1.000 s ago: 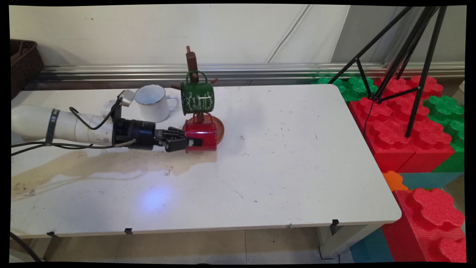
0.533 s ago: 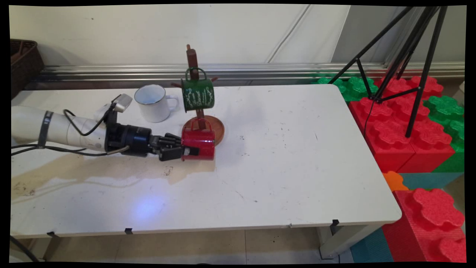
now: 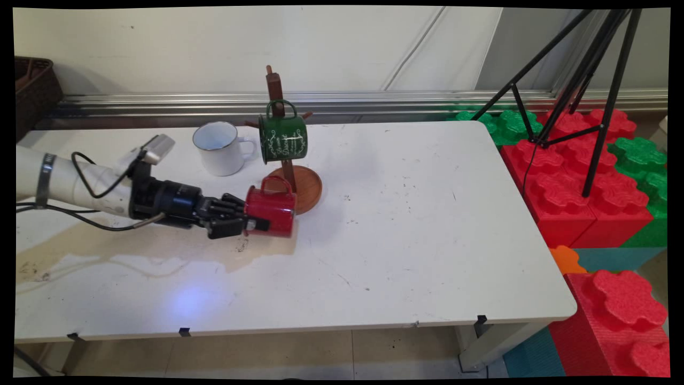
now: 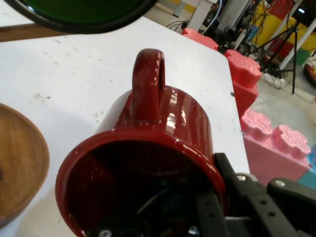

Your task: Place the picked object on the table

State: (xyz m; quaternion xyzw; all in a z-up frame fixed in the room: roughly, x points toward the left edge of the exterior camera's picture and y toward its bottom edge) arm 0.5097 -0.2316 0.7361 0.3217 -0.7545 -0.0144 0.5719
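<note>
My gripper is shut on the rim of a red mug, which lies sideways in the air just above the table with its handle pointing up. In the hand view the red mug fills the middle, one finger outside its wall and the other inside. Just behind the mug stands a wooden mug tree on a round base. A green mug hangs from one of its pegs; its dark rim shows at the top of the hand view.
A white enamel mug stands upright left of the tree. My arm's brownish shadow spreads over the table's left part. Beyond the table's right edge are red and green foam blocks and a black tripod. A dark basket is at the far left.
The gripper has drawn the red mug to the left and toward the near side, away from the tree's base. The green mug has swung a little on its peg.
</note>
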